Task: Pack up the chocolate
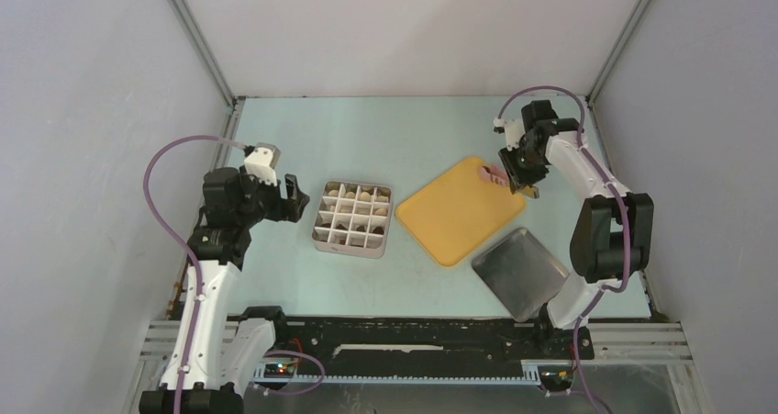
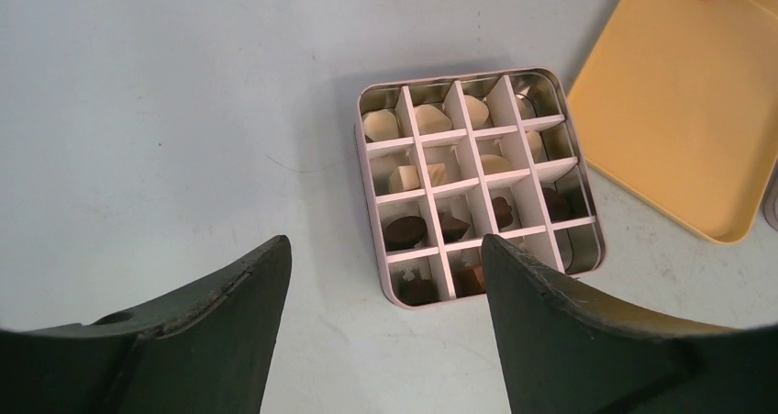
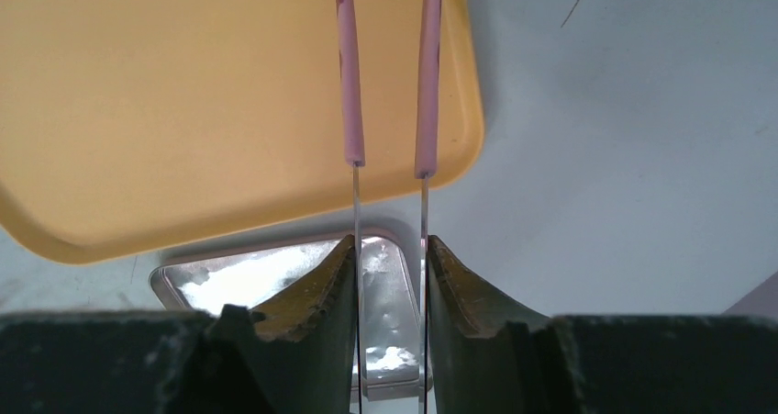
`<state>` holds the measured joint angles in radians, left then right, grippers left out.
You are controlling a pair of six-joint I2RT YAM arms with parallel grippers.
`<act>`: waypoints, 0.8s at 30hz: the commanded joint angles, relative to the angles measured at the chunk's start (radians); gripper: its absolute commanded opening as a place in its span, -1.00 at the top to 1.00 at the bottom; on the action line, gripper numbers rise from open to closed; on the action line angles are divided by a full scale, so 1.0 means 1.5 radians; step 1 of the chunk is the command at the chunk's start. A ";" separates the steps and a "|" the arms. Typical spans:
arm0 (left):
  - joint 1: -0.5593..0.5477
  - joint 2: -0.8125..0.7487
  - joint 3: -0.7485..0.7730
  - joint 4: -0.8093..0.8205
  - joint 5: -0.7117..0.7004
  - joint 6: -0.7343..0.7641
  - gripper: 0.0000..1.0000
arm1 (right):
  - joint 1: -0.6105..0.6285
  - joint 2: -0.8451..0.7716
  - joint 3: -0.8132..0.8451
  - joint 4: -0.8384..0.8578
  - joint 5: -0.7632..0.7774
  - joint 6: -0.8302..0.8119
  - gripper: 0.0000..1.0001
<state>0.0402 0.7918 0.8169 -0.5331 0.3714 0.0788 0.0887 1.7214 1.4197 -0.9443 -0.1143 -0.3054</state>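
Cream-white and dark brown chocolate [image 2: 405, 231] sitting one piece per cell inside divided tin [image 1: 351, 246], white card dividers, four by four grid. Cream pieces in cells on the tin's far side, dark pieces in cells on its near side. Tin flat on pale blue-green surface [image 1: 367, 129]. Left hand just left of tin, hovering, fingers spread wide, gripping nothing, pointed at tin. Yellow tray [image 1: 459, 212] just right of tin, turned corner-on, not touching it. Metal tray [image 1: 520, 274] past the yellow tray from tin, toward the near-right, right beside the yellow tray's edge; contact hard to tell. Pink tongs [image 3: 349, 83] well right of tin, over the yellow tray's far corner. Right hand [image 3: 390, 249] pinching tongs by their two thin metal arms, pink-sleeved ends sticking out over tray.
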 commanded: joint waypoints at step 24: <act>0.008 0.004 -0.031 0.028 0.024 -0.002 -0.62 | 0.088 -0.149 -0.006 -0.039 -0.186 -0.052 0.68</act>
<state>0.0425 0.7929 0.7959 -0.5278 0.3790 0.0784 0.1432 1.6073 1.4101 -0.9569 -0.2382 -0.3294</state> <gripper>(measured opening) 0.804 0.234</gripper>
